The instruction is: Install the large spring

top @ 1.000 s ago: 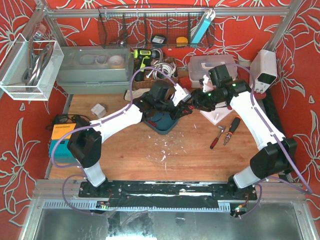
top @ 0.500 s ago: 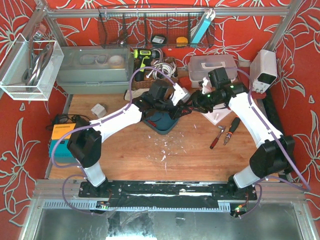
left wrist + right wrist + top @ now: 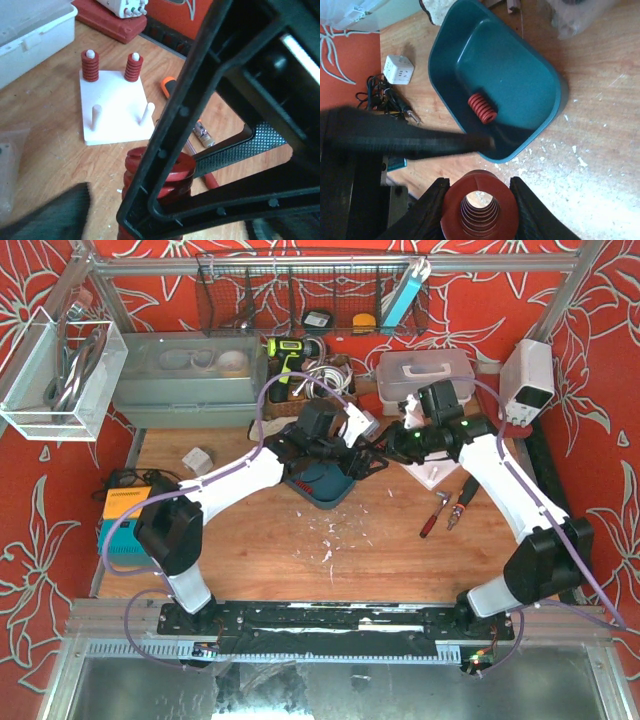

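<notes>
Handover in mid-air, by the look of it, above the far middle of the worktop (image 3: pixel 260 540), beside the right rim of the teal tray (image 3: pixel 520 70). To do it well: confirm a firm pinch on the receiving side before drawing the giving side away. Then carry across to the white peg plate (image 3: pixel 115 107) toward the far right of the worktop, keeping the large spring (image 3: pixel 477 210) upright. Lower its bore squarely over one of the two bare pegs (image 3: pixel 96 115), without knocking the two fitted springs (image 3: pixel 90 67) on the far pegs. Leave the small spring (image 3: pixel 481 108) in the tray alone.

Both arms reaching forward and inward, wrists nearly meeting. Right gripper (image 3: pixel 477 181) pinching the large spring by its sides, open end toward the wrist camera. Left gripper (image 3: pixel 360 462) spread, one finger (image 3: pixel 50 215) apart from the coils, with bare wood in the gap.
</notes>
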